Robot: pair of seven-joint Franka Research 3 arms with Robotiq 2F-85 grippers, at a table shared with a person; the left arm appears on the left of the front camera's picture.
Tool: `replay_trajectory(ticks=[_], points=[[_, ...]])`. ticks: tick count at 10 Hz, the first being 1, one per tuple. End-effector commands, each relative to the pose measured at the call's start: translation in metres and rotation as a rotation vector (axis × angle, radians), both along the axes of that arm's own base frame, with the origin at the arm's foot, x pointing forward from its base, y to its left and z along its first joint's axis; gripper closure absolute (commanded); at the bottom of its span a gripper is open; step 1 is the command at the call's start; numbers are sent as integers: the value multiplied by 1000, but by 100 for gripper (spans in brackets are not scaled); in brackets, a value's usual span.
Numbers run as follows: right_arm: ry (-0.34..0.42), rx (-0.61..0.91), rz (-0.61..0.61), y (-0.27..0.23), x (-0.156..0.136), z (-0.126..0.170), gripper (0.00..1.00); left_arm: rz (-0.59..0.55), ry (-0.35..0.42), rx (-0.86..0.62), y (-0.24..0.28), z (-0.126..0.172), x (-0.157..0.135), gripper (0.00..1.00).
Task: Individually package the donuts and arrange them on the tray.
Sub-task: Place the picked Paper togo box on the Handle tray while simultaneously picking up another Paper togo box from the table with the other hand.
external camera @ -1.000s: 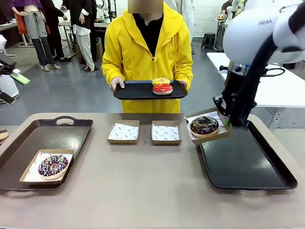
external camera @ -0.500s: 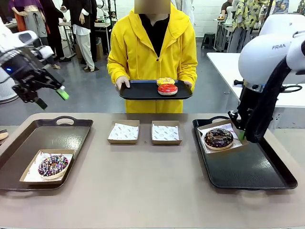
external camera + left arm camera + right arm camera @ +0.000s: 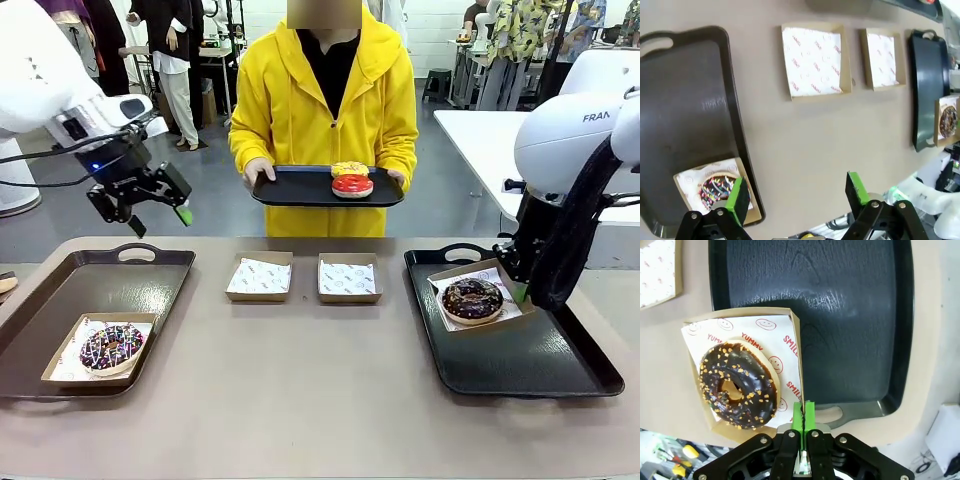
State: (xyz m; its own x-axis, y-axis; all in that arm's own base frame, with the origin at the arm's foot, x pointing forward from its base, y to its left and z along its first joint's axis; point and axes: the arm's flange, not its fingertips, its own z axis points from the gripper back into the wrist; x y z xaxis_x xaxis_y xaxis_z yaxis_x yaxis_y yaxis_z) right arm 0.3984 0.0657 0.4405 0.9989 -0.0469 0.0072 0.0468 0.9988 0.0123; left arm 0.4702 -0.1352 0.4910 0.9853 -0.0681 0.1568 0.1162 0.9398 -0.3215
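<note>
Nut-flecked dark chocolate ring donut (image 3: pixel 472 297) sits in a paper-lined brown card box (image 3: pixel 497 272). Right gripper (image 3: pixel 518 292) is clenched on the box edge, over the far end of the black plastic tray (image 3: pixel 530 365); near half bare. Left gripper (image 3: pixel 160 220) released, aloft above the dark brown tray (image 3: pixel 60 290).

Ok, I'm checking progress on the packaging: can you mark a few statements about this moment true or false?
The right pincer is shut on the edge of the dark donut's box. True.
The left pincer grips the sprinkled donut's box. False: it hangs open in the air, empty.
The two middle boxes hold donuts. False: only paper liners.
The yellow donut and red donut lie on the person's tray. True.
</note>
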Motion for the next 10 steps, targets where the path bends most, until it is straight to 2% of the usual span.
replay_trajectory(ticks=[1,4,5,10], points=[[-1,0,0,0,0,1,99,37,-63,91,-19,-14,-3,0],[-1,0,0,0,0,1,99,-14,-97,139,-37,-30,-14,0],[-1,0,0,0,0,1,99,-10,-73,86,-28,-18,-5,0],[-1,0,0,0,0,1,99,-10,-73,86,-28,-18,-5,0]])
